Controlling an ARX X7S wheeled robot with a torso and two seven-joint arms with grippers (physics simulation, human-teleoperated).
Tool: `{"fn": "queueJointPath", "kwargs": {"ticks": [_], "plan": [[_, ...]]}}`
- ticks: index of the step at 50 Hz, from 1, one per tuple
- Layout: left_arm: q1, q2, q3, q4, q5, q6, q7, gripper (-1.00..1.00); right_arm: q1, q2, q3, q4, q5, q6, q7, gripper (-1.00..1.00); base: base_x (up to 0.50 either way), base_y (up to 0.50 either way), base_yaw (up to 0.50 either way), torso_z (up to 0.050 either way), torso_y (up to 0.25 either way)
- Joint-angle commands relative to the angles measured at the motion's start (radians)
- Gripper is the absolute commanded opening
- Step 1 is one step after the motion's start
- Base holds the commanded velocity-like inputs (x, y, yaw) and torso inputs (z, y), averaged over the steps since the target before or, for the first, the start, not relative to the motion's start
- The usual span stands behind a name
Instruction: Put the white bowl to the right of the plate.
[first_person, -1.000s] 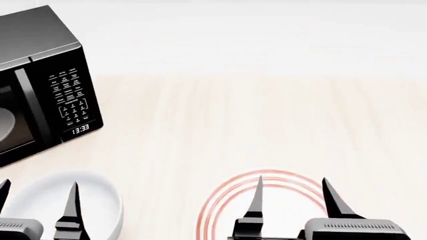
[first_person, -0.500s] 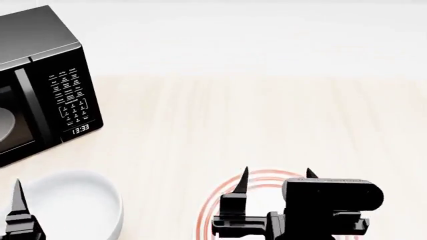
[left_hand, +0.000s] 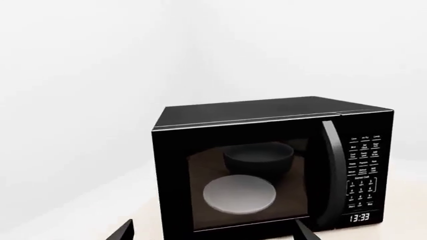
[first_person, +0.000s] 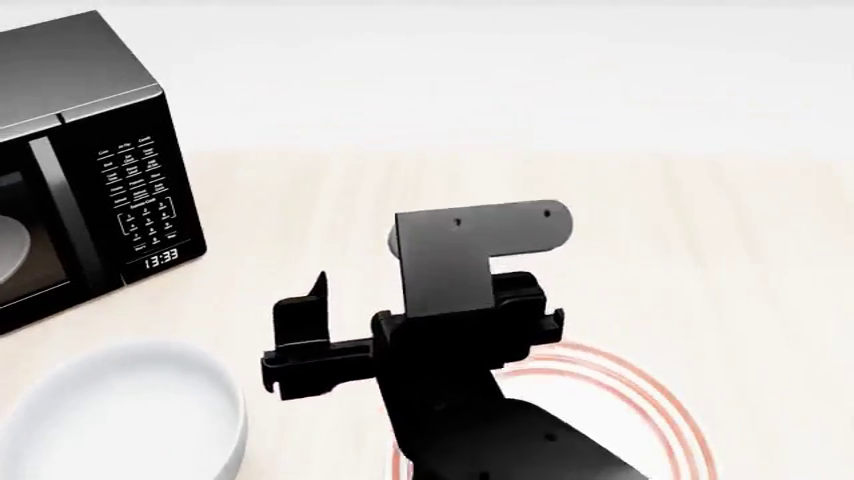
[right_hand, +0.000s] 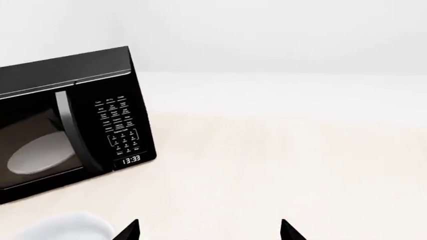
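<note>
White bowl (first_person: 127, 410) sits on pale wood table (first_person: 667, 240), near-left corner of head view, in front of black microwave (first_person: 80, 170) (clock reads 13:33). Plate (first_person: 641, 400) lies to bowl's right, well apart, partly hidden by right arm. Right gripper (right_hand: 210, 231) raised over table between them, tips wide apart, holding nothing. Left gripper (left_hand: 210, 232) faces microwave door, tips spread, empty.

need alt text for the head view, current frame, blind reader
The robot's black right arm rises mid-frame over a pale wooden table, partly covering the plate with red rings at lower right. The white bowl sits at lower left, below a black microwave whose clock shows 13:33.
</note>
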Motion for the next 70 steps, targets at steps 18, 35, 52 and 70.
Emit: {"fn": "queueJointPath", "kwargs": {"ticks": [18,35,52,70], "plan": [[0.028,-0.011,-0.128,0.006,-0.06,-0.001,-0.03,1.0,0.473,-0.022,-0.485,0.691,0.753,-0.276,0.552,1.0,0.0,0.0,0.0,0.0,0.0],[0.037,-0.015,-0.163,0.012,-0.085,-0.003,-0.036,1.0,0.822,-0.023,-1.313,1.03,1.456,-0.741,0.479,1.0,0.0,0.0,0.0,0.0,0.0],[0.049,-0.016,-0.173,0.022,-0.097,0.003,-0.038,1.0,0.836,-0.023,-1.407,1.066,1.662,-0.686,0.475,1.0,0.0,0.0,0.0,0.0,0.0],[0.053,-0.019,-0.168,0.02,-0.1,0.011,-0.041,1.0,0.81,-0.023,-1.411,1.071,1.753,-0.595,0.372,1.0,0.0,0.0,0.0,0.0,0.0]]}}
